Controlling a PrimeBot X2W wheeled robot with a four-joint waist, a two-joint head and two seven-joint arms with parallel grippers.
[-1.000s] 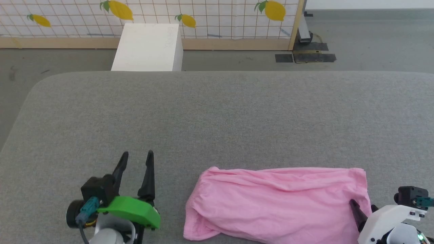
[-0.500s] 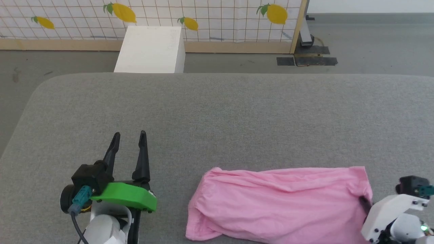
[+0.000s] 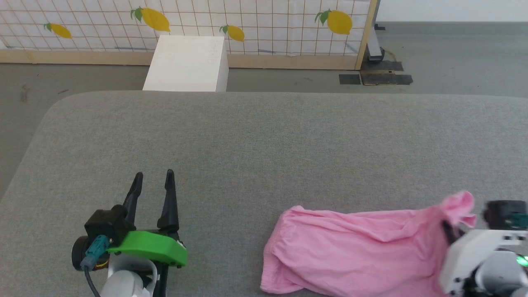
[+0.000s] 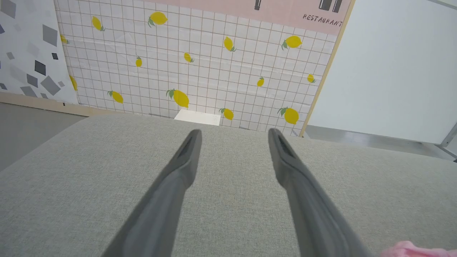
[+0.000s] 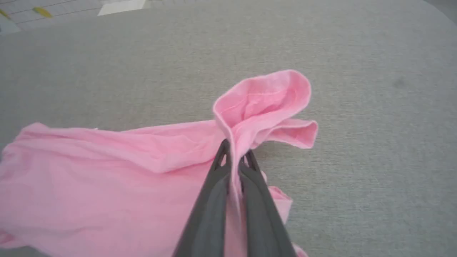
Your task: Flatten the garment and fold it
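1. Head view: a light pink, thin soft-fabric garment (image 3: 354, 247) lies crumpled on the near right part of a grey, cloth-covered worktop (image 3: 264, 136) with rounded corners. It stretches from left to right.
2. Its left end rests flat on the worktop, while its right end stands up in a small peak, clear of the surface.
3. Right wrist view: the right end effector (image 5: 236, 149) is clenched on that raised end. Its two long dark fingers (image 5: 210, 200) are pressed together with a fold of pink fabric pinched between them.
4. Just beyond the fingertips, a hemmed edge of the garment curls into an open loop, and a second hemmed flap sticks out to one side.
5. The left end effector (image 3: 154, 174) is held well apart from the garment, over the near left of the worktop. It is released, its fingers (image 4: 178, 178) spread with only bare grey cloth visible between them. It does not touch the surface.
6. Past the far edge of the worktop, a white rectangular box (image 3: 187, 62) stands on the grey floor (image 3: 453, 53). Behind it is a white grid-patterned panel (image 3: 264, 24) printed with yellow lemons.
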